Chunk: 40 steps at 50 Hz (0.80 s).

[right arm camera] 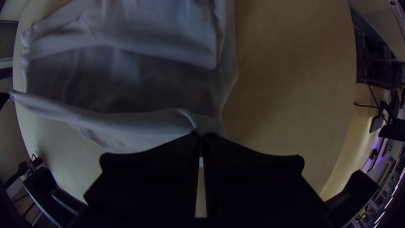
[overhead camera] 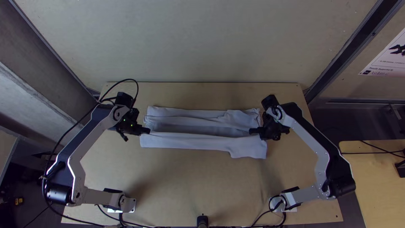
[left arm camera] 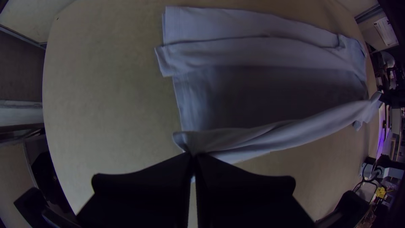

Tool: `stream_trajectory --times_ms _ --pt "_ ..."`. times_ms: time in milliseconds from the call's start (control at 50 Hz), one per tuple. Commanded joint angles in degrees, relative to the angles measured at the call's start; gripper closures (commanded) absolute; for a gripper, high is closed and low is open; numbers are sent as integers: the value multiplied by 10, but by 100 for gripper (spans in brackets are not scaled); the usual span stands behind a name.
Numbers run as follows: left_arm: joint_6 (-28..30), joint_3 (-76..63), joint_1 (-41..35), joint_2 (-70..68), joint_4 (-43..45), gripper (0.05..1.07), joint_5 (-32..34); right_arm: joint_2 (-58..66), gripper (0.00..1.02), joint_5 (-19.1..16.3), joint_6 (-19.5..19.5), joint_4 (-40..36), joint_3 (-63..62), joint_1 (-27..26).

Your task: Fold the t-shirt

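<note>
One left gripper, one right gripper, one pinched t-shirt

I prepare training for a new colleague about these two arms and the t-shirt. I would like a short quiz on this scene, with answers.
1. True or false: the left arm and the right arm cross over the t-shirt.
2. How is the t-shirt? a) spread in one layer; b) hanging off the table; c) in layers, one long part lifted.
3. Fill in: the fingers of the left hand and the right hand are ___ on the cloth.

Key: 1 false; 2 c; 3 closed.
</note>
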Motion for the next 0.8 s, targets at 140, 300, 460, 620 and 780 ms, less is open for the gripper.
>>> stream_trajectory --times_ms 140,300,460,620,780 --pt "22 85 7 74 2 104 -1 84 100 15 -16 4 82 -25" --pt "36 149 15 134 2 104 -5 144 100 15 -20 12 129 -32" --pt "39 206 19 193 2 104 -7 208 100 18 -22 16 189 -41" --pt "39 250 22 243 3 104 -7 263 100 18 -24 16 250 -52" --pt "34 276 22 270 15 104 -6 308 98 29 -27 17 292 -58"
